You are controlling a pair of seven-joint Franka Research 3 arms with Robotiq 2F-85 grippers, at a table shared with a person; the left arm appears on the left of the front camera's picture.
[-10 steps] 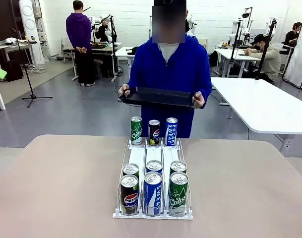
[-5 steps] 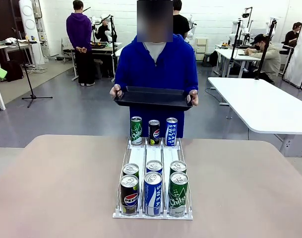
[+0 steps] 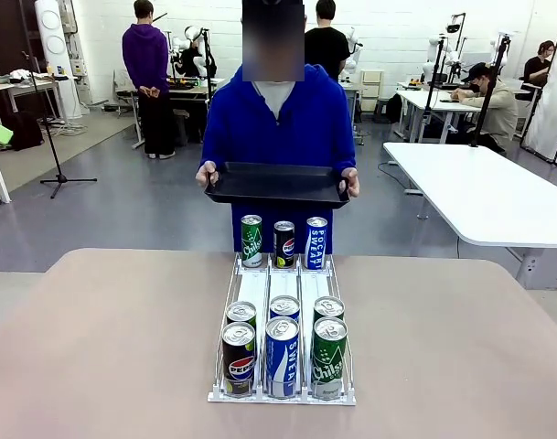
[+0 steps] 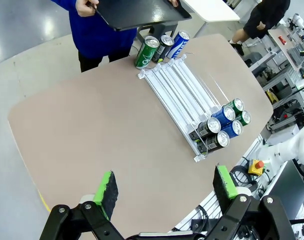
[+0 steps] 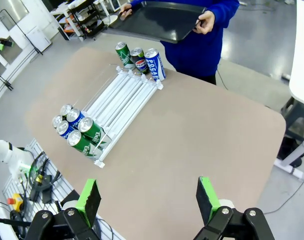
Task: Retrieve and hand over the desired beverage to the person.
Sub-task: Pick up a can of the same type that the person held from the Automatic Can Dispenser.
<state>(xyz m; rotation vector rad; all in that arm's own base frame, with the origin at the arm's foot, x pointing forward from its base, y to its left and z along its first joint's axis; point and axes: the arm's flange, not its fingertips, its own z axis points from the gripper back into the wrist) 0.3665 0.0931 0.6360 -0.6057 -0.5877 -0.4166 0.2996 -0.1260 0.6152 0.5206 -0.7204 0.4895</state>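
Note:
The person (image 3: 276, 119) in a royal-blue hoodie stands at the table's far edge, holding a black tray (image 3: 276, 183) level in both hands. On the table a white three-lane can rack (image 3: 283, 315) runs from near to far. Three cans stand at its far end: a green Chilsung (image 3: 251, 240), a Pepsi (image 3: 283, 244) and a Pocari Sweat (image 3: 316, 242). Several more cans (image 3: 283, 343) cluster at its near end. High above the table, my left gripper (image 4: 165, 187) is open with nothing between its fingers. My right gripper (image 5: 149, 198) hangs open too, likewise well above the tabletop.
The beige table (image 3: 104, 338) has bare surface on both sides of the rack. A white table (image 3: 484, 197) stands at the right behind. Other people are at benches farther back. A tripod stand (image 3: 57, 137) is at the left.
The person has stepped left and a little closer, keeping the tray at about the same height. Both grippers stay open and the cans have not moved.

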